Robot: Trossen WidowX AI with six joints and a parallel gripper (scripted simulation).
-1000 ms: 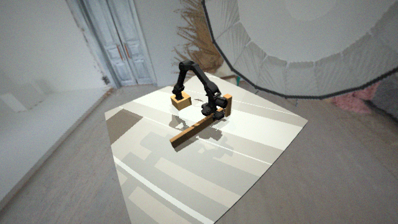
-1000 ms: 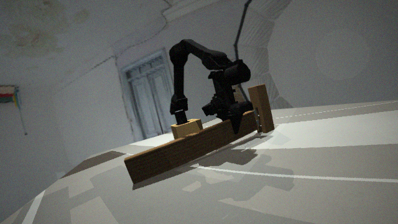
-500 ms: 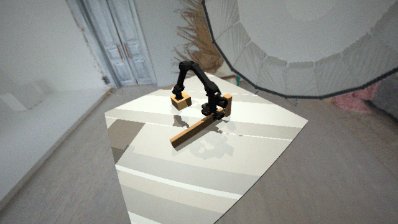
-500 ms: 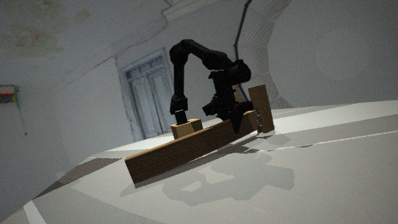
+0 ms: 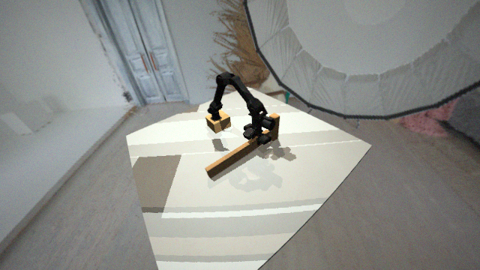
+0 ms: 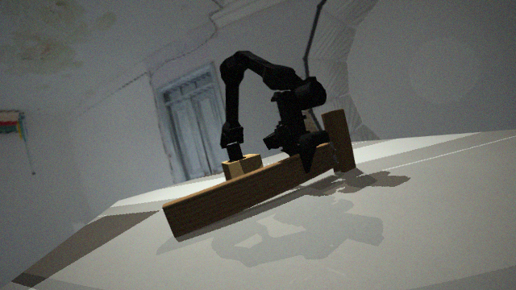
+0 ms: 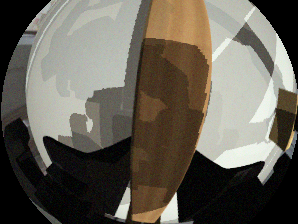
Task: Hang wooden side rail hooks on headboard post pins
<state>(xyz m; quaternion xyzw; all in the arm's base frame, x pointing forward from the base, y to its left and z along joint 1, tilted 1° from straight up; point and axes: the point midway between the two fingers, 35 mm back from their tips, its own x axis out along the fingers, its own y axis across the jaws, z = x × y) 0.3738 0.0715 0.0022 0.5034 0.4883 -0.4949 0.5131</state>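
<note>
The wooden side rail (image 5: 232, 159) (image 6: 242, 197) (image 7: 170, 100) slopes: its far end rests on the table (image 5: 244, 225) (image 6: 423, 242), and its other end is raised against or very close to the headboard post (image 5: 276, 125) (image 6: 339, 141). The post stands upright, leaning slightly in the exterior view's tilted view. My gripper (image 5: 261, 139) (image 6: 308, 161) (image 7: 158, 139) is shut on the rail near its raised end, one finger on each side. Small grey specks show at the joint in the exterior view, but I cannot tell how the hooks sit. The slot and pins are hidden.
The arm's base stands on a wooden block (image 5: 216, 126) (image 6: 230, 171) behind the rail, which also shows at the right edge of the wrist view (image 7: 286, 120). The upper arm arches over to the gripper, close beside the post. Shadows cross the table top.
</note>
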